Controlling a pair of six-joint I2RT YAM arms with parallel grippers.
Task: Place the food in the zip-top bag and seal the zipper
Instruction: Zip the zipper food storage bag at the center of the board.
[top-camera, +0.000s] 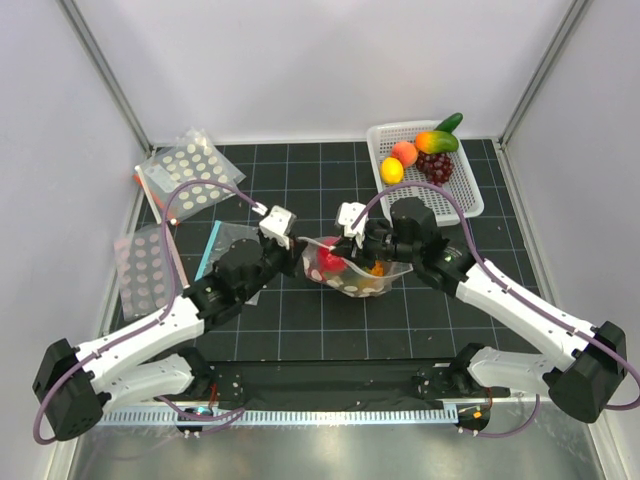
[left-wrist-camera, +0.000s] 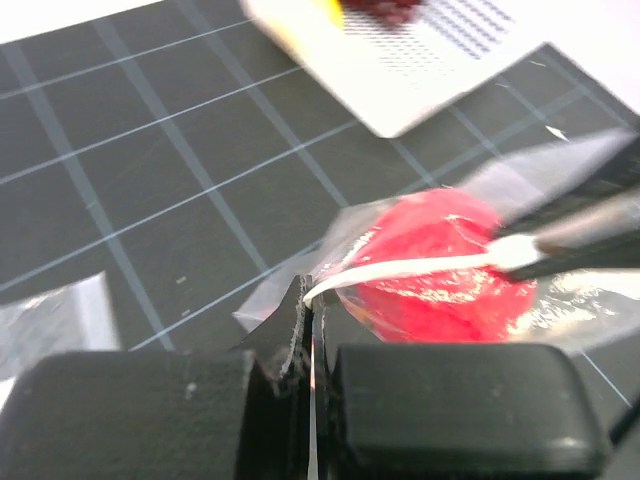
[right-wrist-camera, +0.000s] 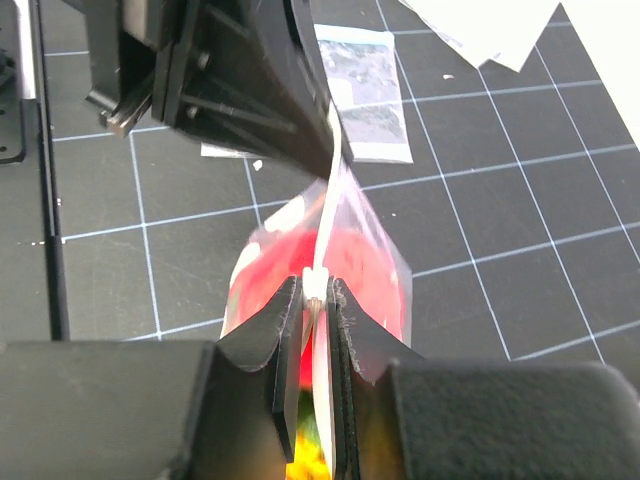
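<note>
At the centre of the top view, on the gridded mat (top-camera: 300, 320), the zip-top bag (top-camera: 395, 272) sits between both arms. The left gripper (left-wrist-camera: 308, 335) and right gripper (right-wrist-camera: 315, 300) each pinch its zipper (right-wrist-camera: 330, 205), jaws pressed on the strip. A red fruit (left-wrist-camera: 440, 265) lies inside.

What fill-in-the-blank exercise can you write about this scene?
The round glossy toy fruit inside the transparent plastic bag is ____ in colour.
The left end effector and the right end effector both pinch the thin white zipper strip at the mouth of the ____.
The white perforated plastic basket holds dark purple toy ____.
Missing words: red; bag; grapes.
</note>
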